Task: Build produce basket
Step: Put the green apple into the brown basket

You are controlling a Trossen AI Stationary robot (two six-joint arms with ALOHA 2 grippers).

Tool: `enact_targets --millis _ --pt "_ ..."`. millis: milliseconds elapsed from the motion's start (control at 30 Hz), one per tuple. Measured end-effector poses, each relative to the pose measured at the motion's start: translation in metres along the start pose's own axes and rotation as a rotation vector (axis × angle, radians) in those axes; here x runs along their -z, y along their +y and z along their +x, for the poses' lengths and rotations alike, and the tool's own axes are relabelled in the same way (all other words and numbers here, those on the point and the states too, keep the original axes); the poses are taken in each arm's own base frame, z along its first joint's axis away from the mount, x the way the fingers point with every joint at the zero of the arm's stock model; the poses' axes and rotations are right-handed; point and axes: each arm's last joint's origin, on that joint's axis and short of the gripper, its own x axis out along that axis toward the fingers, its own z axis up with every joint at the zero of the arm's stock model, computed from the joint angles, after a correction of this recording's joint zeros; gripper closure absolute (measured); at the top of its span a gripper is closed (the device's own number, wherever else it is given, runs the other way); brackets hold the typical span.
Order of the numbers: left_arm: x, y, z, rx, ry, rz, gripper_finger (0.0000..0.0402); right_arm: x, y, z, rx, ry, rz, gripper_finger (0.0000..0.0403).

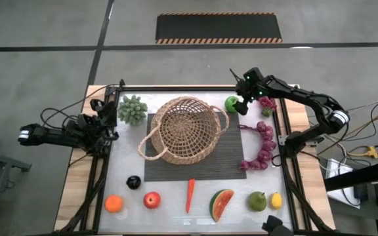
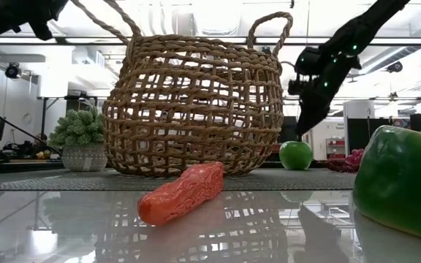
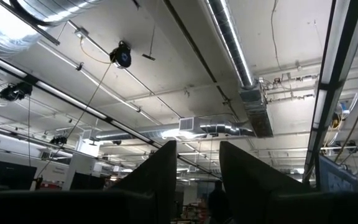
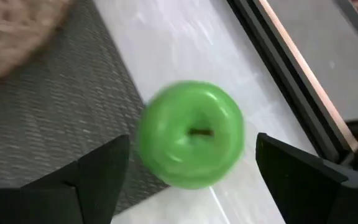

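Green apple [image 4: 190, 134] is sitting below the right gripper [image 4: 188, 180]'s wide-apart jaws, not yet clamped, while the basket [image 1: 184, 128] is standing empty and all fruit is waiting outside.

Empty upright basket [image 1: 186, 128] on mat [image 1: 231, 157]

Wicker, ribbed mat and a shiny tabletop

The basket [image 1: 186, 128] is rough open-weave tan wicker, sitting on a matt dark ribbed mat [image 1: 231, 165]; the table [image 2: 269, 226] is glossy enough to mirror the bumpy orange carrot [image 2: 182, 193], and the green apple [image 4: 190, 133] looks smooth, slightly shiny.
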Motion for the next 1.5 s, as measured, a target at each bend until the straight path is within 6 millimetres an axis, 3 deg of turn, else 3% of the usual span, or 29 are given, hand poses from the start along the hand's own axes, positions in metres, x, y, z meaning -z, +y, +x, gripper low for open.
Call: enact_targets --millis 333,633,1033,1167,1333,1500 --pt "0.002 0.000 -0.001 0.002 0.005 0.002 0.0297 0.003 -0.007 0.030 -0.016 0.047 0.017 0.0076" --pt "0.002 0.000 -0.001 0.002 0.005 0.002 0.0297 0.003 -0.006 0.024 -0.002 0.045 0.044 0.0083" --pt "0.002 0.000 -0.002 0.003 0.007 0.003 0.0297 0.003 -0.003 0.021 -0.049 0.030 0.061 0.0223" --pt "0.002 0.000 -0.002 0.003 0.007 0.003 0.0297 0.003 -0.003 0.020 -0.053 0.024 0.052 0.0245" --pt "0.002 0.000 -0.002 0.003 0.007 0.003 0.0297 -0.002 -0.002 0.011 -0.042 -0.004 0.050 0.0218" --pt "0.002 0.000 -0.002 0.002 0.006 0.003 0.0297 -0.011 -0.002 -0.002 -0.024 -0.064 0.102 0.0146"
